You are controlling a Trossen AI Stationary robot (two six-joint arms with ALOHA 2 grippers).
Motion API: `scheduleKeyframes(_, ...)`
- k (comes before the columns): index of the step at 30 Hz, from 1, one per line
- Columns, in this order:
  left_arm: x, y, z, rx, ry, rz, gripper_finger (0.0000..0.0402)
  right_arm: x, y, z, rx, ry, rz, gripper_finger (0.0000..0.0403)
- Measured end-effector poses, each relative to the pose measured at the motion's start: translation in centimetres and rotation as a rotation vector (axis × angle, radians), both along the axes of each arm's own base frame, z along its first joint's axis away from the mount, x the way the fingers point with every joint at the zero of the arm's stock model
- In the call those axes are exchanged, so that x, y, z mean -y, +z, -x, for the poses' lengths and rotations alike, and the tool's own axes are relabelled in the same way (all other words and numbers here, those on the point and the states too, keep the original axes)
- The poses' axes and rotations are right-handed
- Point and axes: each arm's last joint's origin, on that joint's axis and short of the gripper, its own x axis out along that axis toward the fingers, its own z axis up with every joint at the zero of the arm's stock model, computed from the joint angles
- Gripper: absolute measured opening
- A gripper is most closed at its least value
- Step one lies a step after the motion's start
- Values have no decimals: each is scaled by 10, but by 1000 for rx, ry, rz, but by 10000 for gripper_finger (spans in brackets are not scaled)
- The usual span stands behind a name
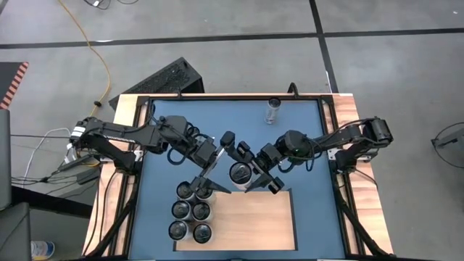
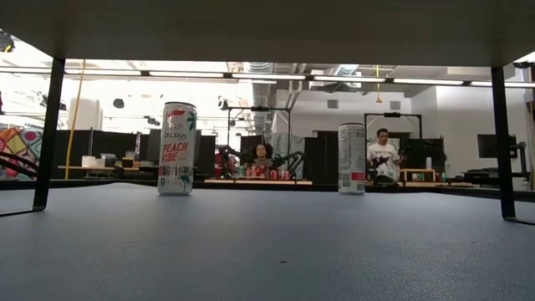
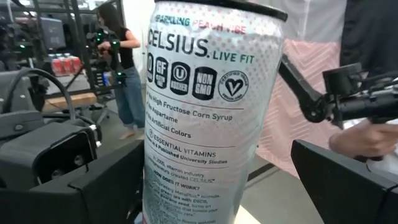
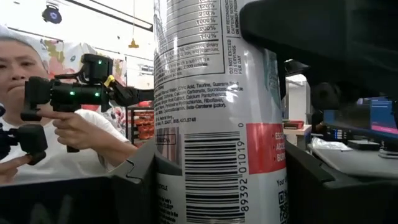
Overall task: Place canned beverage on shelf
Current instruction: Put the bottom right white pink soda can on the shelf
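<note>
Blue tabletop [image 1: 232, 127] is lying inside a wooden frame, with grey concrete floor around it and a black speckled box sitting beyond the far rim. Pale wooden shelf [image 1: 250, 221] is lying flat at the table's near edge.

- Held can [image 1: 241, 172]: standing just beyond the shelf's far edge, upright, printed "CELSIUS". Right gripper [image 1: 255, 176] is clamping it between its fingers.
- Left gripper [image 1: 212, 176]: hovering beside the held can, just off the shelf's far-left corner, jaws spread wide with nothing gripped.
- Six cans [image 1: 191, 211]: standing in a two-by-three cluster at the shelf's left end, directly under the left gripper.
- Lone can [image 1: 272, 110]: standing upright well beyond the shelf, near the table's far rim.
- Room beyond the shelf: desks, dark racks, ceiling strip lights; a person's hands [image 4: 78, 134] are holding a black handheld controller.
</note>
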Motion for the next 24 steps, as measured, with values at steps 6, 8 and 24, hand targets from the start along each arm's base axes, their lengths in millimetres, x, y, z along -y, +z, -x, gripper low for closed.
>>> scheduleKeyframes(6,0,0,0,-18,-35,24,387,1,-1,-1,-10,-6,4,225)
scheduleKeyframes(8,0,0,0,-19,-36,25,387,2,-2,-1,-16,-7,7,225)
scheduleKeyframes(24,-6,-1,0,-16,-13,-8,387,4,-4,-5,-79,-54,-11,225)
